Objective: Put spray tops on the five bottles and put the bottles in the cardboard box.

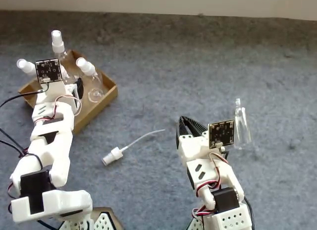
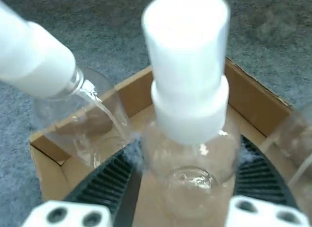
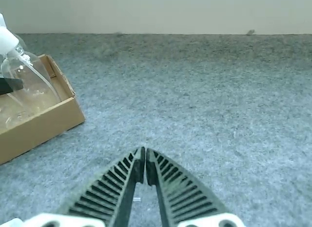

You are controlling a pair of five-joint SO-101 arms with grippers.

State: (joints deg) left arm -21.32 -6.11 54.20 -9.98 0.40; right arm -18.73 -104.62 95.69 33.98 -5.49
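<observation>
**Clerk:** Entry one, left end effector (image 2: 187, 185)?
**Arm:** I am opening around a capped bottle (image 2: 187, 90) inside the cardboard box (image 2: 253, 97). A second capped bottle (image 2: 34, 56) is leaning beside it.
**Clerk:** Entry two, right end effector (image 3: 145, 161)?
**Arm:** I am holding it closed, tips touching, above the carpet.
**Clerk:** Loose stock?
**Arm:** An uncapped bottle (image 1: 241, 123) is lying near it. A spray top (image 1: 114, 155) is lying between my arms.

Brown box (image 1: 99, 107), white spray top (image 1: 113, 156), grey carpet (image 1: 198, 67)
</observation>
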